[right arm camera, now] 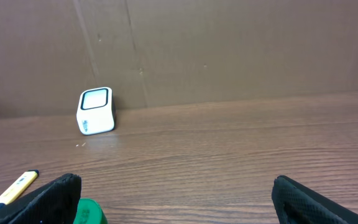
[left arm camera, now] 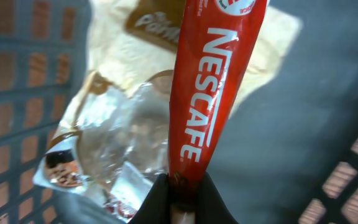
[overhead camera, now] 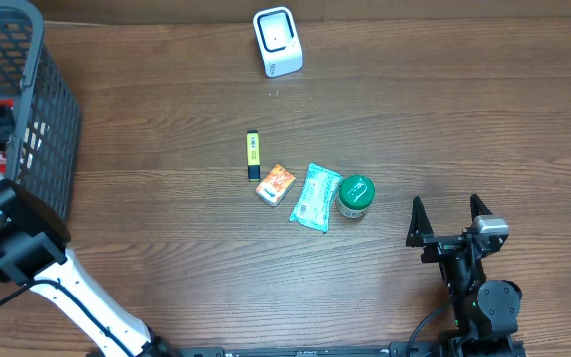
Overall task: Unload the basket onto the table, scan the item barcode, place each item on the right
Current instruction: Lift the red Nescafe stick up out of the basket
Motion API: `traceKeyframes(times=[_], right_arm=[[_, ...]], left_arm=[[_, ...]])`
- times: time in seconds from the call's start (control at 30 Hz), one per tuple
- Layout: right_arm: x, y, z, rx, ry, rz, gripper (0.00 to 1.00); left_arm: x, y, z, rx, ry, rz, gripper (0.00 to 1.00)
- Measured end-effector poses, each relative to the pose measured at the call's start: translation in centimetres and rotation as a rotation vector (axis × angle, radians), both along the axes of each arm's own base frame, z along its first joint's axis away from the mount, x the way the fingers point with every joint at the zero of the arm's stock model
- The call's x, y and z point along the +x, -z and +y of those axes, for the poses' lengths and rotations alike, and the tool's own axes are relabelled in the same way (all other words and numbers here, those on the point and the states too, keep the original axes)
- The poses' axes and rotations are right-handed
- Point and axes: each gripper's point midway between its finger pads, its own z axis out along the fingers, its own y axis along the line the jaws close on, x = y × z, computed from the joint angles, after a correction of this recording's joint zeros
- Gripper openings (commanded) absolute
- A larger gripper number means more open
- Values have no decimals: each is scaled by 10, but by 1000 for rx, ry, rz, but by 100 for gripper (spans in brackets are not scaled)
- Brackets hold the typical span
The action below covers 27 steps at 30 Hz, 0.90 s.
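While the left gripper [left arm camera: 180, 186] was inside the grey basket [overhead camera: 53, 99], its jaws were clamped on a red Nescafe sachet [left arm camera: 210, 93].
The right gripper [overhead camera: 446, 210] hung over the worktop [overhead camera: 186, 238] well right of the basket, jaws wide apart; the white scanner [overhead camera: 278, 42] stood nearer the basket.

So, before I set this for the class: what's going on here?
The left gripper is down inside the grey basket, shut on a red Nescafe sachet. The right gripper sits open at the near right, holding nothing. A yellow pen, orange packet, teal packet and green-lidded jar lie mid-table. Nothing is at the white scanner yet.
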Motion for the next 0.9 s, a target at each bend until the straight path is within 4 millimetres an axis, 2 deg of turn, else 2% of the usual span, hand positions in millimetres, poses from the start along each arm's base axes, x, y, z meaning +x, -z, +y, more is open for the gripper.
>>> traceKeyframes(times=[0.27,0.53,0.63,0.73,0.8,0.83,0.87,0.9], right_arm=[[0,0,0,0,1,0,100],[0,0,0,0,0,0,100],[0,0,0,0,0,0,100],[0,0,0,0,0,0,100],[0,0,0,0,0,1,100],[0,0,0,0,0,0,100],[0,0,0,0,0,0,100],[0,0,0,0,0,0,100]], left_arm=[[-26,0,31,-10,-81,-13,4],[-31,2,48,-14,-116,-57,4],[-30,16,46,-28,-111,-54,4],[-34,39,40,-62,-104,-29,4],[-38,52,35,-84,-101,-6,13],[-40,57,34,-90,-93,1,30],[-40,59,34,-89,-89,4,43],[-39,59,34,-85,-85,0,50]])
